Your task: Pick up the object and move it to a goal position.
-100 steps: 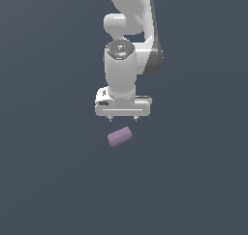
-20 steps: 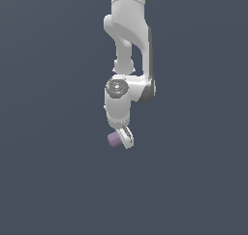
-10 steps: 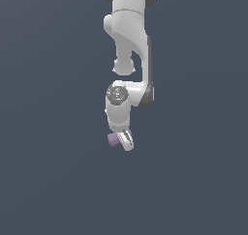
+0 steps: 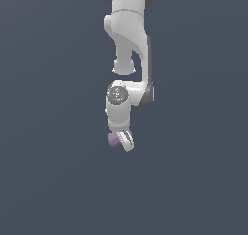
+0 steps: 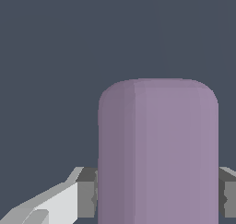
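Note:
The pale purple oblong block (image 4: 114, 139) sits between the fingers of my white gripper (image 4: 121, 141) in the middle of the exterior view. One end of the block sticks out toward the exterior view's left; the rest is hidden by the hand. In the wrist view the block (image 5: 158, 154) is in the lower right of the picture between two grey finger pads (image 5: 86, 193), which press against its sides. The gripper is shut on the block.
The plain dark grey-blue floor (image 4: 48, 181) lies all around the arm. The white arm (image 4: 128, 36) rises from the hand to the top edge of the exterior view. No goal marker shows.
Five seconds ago the gripper was above the block, apart from it. Since a second ago the hand holds the block and has stayed still.

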Tool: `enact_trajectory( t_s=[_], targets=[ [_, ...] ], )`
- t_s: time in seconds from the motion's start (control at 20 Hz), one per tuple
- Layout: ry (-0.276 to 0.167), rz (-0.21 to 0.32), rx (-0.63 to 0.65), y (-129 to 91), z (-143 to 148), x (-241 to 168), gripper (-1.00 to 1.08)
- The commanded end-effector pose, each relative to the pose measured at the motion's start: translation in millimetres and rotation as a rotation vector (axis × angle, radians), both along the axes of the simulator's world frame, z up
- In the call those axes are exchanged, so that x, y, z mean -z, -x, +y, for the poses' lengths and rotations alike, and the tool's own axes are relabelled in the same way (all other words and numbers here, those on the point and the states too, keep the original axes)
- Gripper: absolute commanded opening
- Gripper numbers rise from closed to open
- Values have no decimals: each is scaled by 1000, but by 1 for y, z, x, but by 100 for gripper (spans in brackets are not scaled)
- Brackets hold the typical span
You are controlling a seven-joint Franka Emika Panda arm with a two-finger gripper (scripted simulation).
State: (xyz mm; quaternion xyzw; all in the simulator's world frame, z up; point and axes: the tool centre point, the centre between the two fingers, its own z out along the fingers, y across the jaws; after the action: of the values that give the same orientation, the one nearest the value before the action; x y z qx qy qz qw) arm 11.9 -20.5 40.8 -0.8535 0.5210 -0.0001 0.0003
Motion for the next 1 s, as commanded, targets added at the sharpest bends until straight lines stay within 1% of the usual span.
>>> enact_trajectory(
  t_s=[0.0, 0.2, 0.45, 0.65, 0.95],
  targets=[
    [0, 0, 0, 0, 0, -1, -100],
    [0, 0, 0, -2, 3, -12, -100],
    [0, 0, 0, -8, 8, -39, -100],
    [1, 0, 1, -14, 14, -70, -100],
    [2, 0, 2, -27, 26, -131, -100]
  ],
)
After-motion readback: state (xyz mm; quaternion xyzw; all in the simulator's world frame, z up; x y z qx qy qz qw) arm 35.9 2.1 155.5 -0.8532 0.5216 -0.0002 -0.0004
